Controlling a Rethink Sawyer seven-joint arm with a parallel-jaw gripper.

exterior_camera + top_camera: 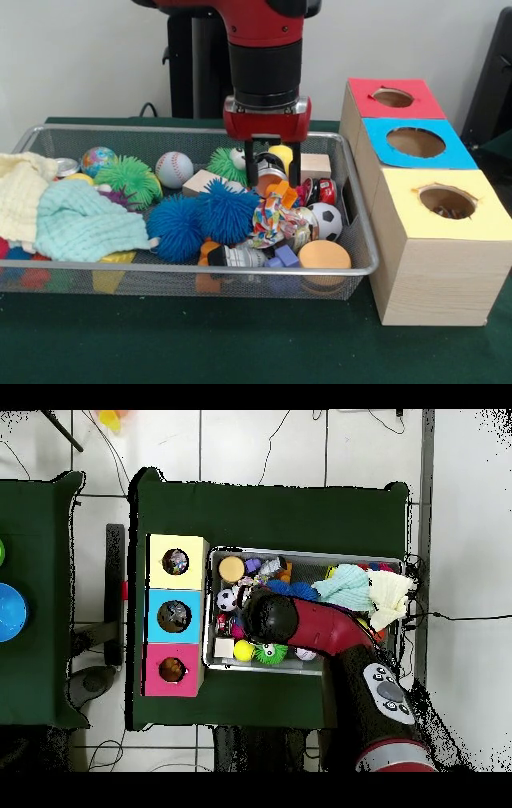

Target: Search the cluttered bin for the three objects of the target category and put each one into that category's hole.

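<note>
A crumpled white wrapper point(276, 218) with multicolour dots lies right of centre in the wire-mesh bin point(200, 269), beside two spiky blue balls point(204, 218). Above it the gripper point(272, 170) hangs, black fingers parted, gripping nothing. Three wooden boxes point(436, 256) sit alongside.

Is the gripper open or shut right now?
Open. In the front view the gripper hangs over the bin with its two black fingers apart, an orange object showing between them, above a dotted wrapper.
</note>
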